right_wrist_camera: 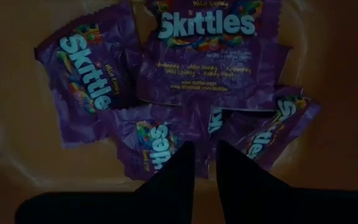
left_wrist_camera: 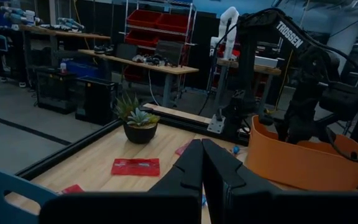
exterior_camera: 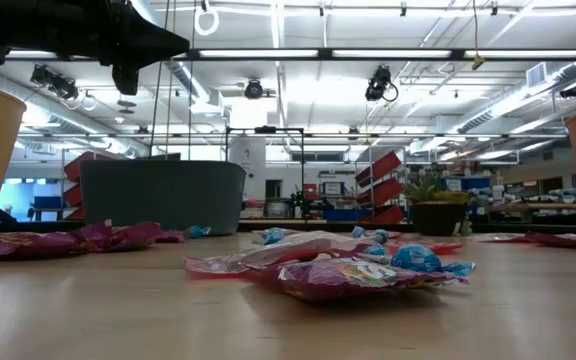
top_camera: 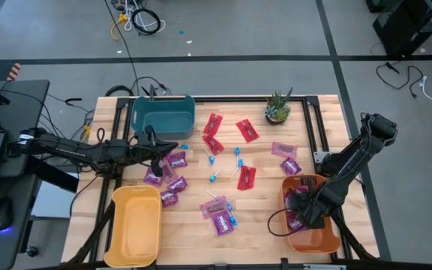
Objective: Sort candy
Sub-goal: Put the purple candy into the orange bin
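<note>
Fingers on the right gripper (right_wrist_camera: 201, 163) are parted just a crack, hanging over a little heap of purple Skittles packets (right_wrist_camera: 207, 50) lying on the floor of the orange bin (top_camera: 315, 238), and nothing's pinched between them. That bin is my landmark for everything else. Left gripper (left_wrist_camera: 202, 163) has its fingers squeezed flat together with nothing in them, hovering far across the table from the orange bin, near the teal bin (top_camera: 163, 113). More purple packets (top_camera: 168, 178) sit under and beside that left gripper. Red packets (top_camera: 247, 130) and the tiny blue lollipops (top_camera: 215, 177) are scattered over the middle of the table (top_camera: 193, 236), between the orange bin and the yellow bin (top_camera: 134, 225). Two purple packets (top_camera: 286, 158) lie just beside the orange bin, toward the potted plant (top_camera: 277, 108).
</note>
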